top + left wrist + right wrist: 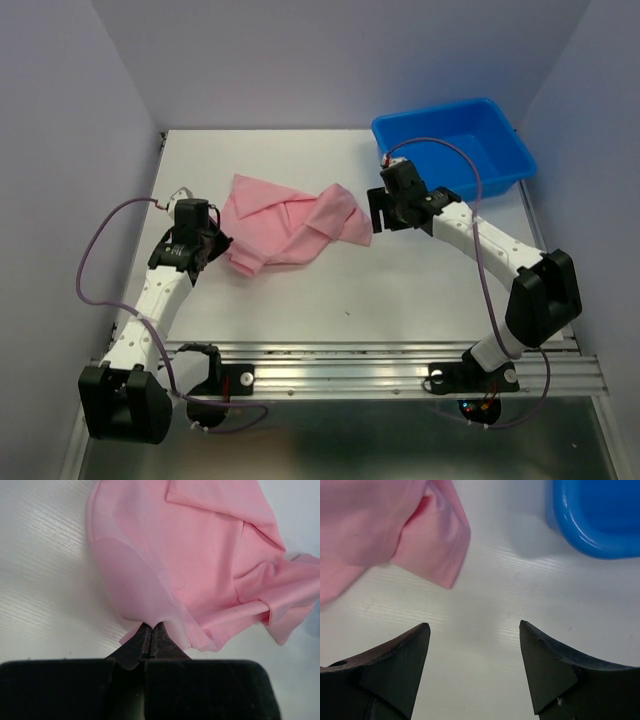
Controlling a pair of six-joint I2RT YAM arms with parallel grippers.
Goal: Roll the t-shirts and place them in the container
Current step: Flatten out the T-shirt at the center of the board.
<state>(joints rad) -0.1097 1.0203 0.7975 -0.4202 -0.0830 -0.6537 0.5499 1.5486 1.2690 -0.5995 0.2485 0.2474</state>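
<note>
1 pink t-shirt (290, 225), bunched and folded over itself, not flat, lying on the white counter (300, 300) around mid-width and slightly toward the far side. Its long axis runs left to right across the counter, so the 2 ends face the 2 arms. Left end: the left tool (151, 630) is pressed together on a thin edge of the fabric, and in the left wrist view the cloth fans away from that pinch toward the far right. Right end: a loose folded corner points at the right tool (474, 625), which stands spread wide with nothing between its fingers. In the right wrist view that corner lies ahead and to the left of the gap, near but apart, with bare counter under the jaws. The blue bin (440, 112) sits beyond the right tool at the far right corner, clear of the shirt. My read: the shirt needs spreading along that left-right axis before any roll, and the right tool is the nearer one to the free end. It would have to shift left and forward to get the corner.
</note>
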